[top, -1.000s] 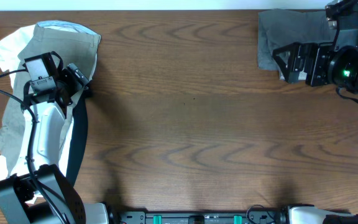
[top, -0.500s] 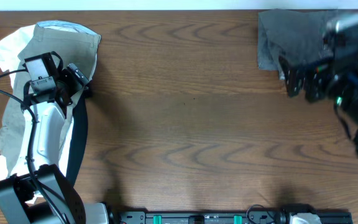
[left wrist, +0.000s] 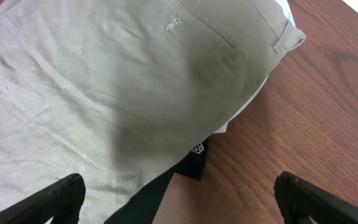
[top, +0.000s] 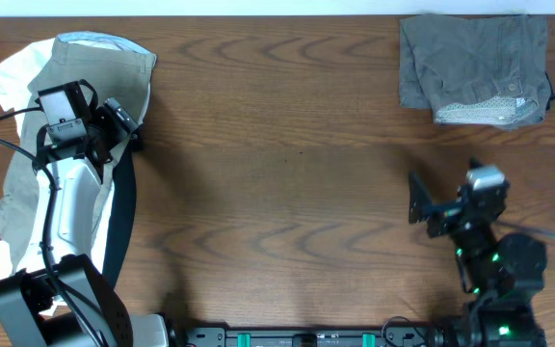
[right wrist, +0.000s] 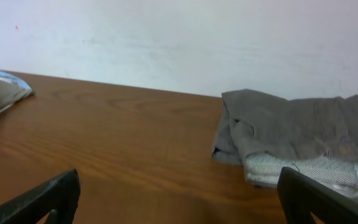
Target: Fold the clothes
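Observation:
The dark grey shorts (top: pixel 472 67) lie folded at the far right corner, pale speckled waistband lining showing; they also show in the right wrist view (right wrist: pixel 297 130). My right gripper (top: pixel 420 204) is open and empty, well in front of them over bare wood (right wrist: pixel 182 199). At the left lies a pile: khaki-olive shorts (top: pixel 94 67) on a white piece (top: pixel 13 77) and a navy piece (top: pixel 123 222). My left gripper (top: pixel 126 128) is open and empty above the pile's right edge (left wrist: pixel 179 202), over the khaki shorts (left wrist: pixel 104 81) and navy piece (left wrist: pixel 166 193).
The wooden table (top: pixel 287 164) is bare between the pile and the folded shorts. A pale wall (right wrist: pixel 179 37) stands behind the far edge. The arm bases sit along the front edge (top: pixel 306 337).
My right arm has pulled away from the grey shorts, back toward the table's front; the shorts stay folded in the corner. The left arm has not moved.

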